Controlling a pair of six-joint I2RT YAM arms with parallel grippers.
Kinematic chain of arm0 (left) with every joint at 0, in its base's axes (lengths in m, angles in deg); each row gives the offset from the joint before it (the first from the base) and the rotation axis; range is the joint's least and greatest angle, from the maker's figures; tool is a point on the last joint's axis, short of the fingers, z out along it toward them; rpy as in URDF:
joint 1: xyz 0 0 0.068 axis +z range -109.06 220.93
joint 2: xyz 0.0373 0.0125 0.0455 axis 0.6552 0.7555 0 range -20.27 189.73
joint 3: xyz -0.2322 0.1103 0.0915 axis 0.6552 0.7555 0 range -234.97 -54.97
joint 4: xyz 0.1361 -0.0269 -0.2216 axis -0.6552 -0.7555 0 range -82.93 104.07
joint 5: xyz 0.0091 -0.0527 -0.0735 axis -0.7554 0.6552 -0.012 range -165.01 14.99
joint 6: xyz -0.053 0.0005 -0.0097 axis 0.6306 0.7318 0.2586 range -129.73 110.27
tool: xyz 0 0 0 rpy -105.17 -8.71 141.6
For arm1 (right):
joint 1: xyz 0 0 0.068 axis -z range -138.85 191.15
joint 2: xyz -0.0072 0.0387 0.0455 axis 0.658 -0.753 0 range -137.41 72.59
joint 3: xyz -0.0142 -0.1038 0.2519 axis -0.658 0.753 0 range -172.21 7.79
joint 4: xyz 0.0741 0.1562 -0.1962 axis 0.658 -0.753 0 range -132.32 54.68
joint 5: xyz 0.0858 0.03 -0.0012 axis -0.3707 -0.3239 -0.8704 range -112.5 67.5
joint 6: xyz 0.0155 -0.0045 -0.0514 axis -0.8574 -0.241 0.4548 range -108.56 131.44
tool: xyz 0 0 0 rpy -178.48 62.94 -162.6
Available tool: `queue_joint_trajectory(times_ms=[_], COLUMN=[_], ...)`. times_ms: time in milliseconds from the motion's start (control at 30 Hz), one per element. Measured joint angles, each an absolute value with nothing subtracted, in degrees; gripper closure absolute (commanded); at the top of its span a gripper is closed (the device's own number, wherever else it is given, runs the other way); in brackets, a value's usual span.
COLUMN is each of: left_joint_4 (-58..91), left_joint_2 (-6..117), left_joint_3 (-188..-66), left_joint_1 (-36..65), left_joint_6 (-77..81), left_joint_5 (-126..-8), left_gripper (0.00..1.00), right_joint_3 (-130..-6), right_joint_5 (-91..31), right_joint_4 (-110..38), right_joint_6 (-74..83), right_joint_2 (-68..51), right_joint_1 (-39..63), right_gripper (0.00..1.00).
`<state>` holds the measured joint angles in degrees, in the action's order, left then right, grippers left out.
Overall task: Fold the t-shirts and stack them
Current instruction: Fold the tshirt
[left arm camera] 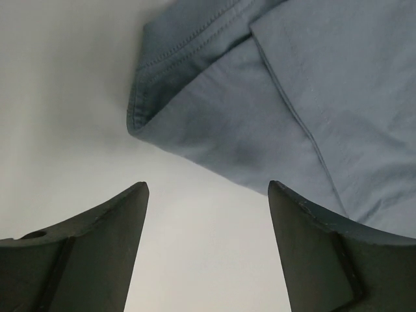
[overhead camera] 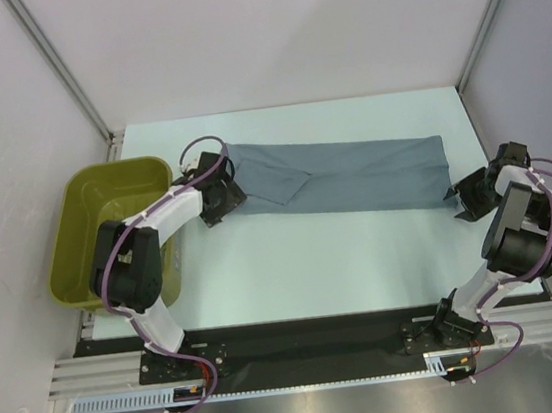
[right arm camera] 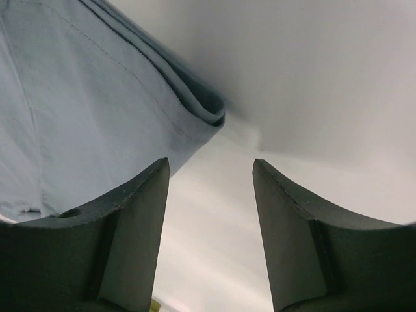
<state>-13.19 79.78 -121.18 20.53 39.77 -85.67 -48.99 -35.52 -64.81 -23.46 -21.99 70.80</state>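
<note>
While left gripper (left arm camera: 208, 185) and right gripper (right arm camera: 211, 162) both gape empty, t-shirt (overhead camera: 352, 169) is cut off at upper wrist-view edges.

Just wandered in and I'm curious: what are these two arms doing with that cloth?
Two robot arms are folding a blue-grey t-shirt. It lies on the table as a long folded strip. The left gripper is at its left end, the right gripper at its right end, both open, holding nothing. An olive basket stands beside the left arm.
</note>
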Motion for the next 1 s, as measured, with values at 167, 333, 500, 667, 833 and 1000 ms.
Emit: queue_joint_trajectory(times_ms=[167,333,500,667,833,1000], left_joint_4=[-11.5,-10.6,-10.4,-10.2,-10.2,-10.2], left_joint_2=[79.9,82.5,83.2,83.2,83.2,83.2], left_joint_3=[-121.3,-122.9,-123.1,-123.5,-123.5,-123.5], left_joint_1=[20.7,20.8,20.8,20.8,20.8,20.8], left_joint_6=[40.8,42.0,42.8,42.8,42.7,41.9], left_joint_5=[-87.0,-86.3,-85.3,-84.6,-83.9,-83.8], left_gripper=[0.19,0.2,0.19,0.18,0.19,0.19], right_joint_3=[-49.0,-49.1,-50.1,-52.3,-54.0,-54.5], right_joint_5=[-36.6,-36.8,-36.7,-36.8,-36.5,-34.9], right_joint_4=[-64.1,-64.1,-64.0,-63.9,-63.6,-64.0], right_joint_6=[-23.0,-22.6,-22.2,-22.2,-22.0,-21.3], right_joint_2=[-23.6,-25.1,-26.0,-27.9,-29.6,-30.1], right_joint_1=[70.7,70.7,70.7,70.7,70.6,70.6], right_gripper=[0.41,0.42,0.43,0.43,0.55,1.0])
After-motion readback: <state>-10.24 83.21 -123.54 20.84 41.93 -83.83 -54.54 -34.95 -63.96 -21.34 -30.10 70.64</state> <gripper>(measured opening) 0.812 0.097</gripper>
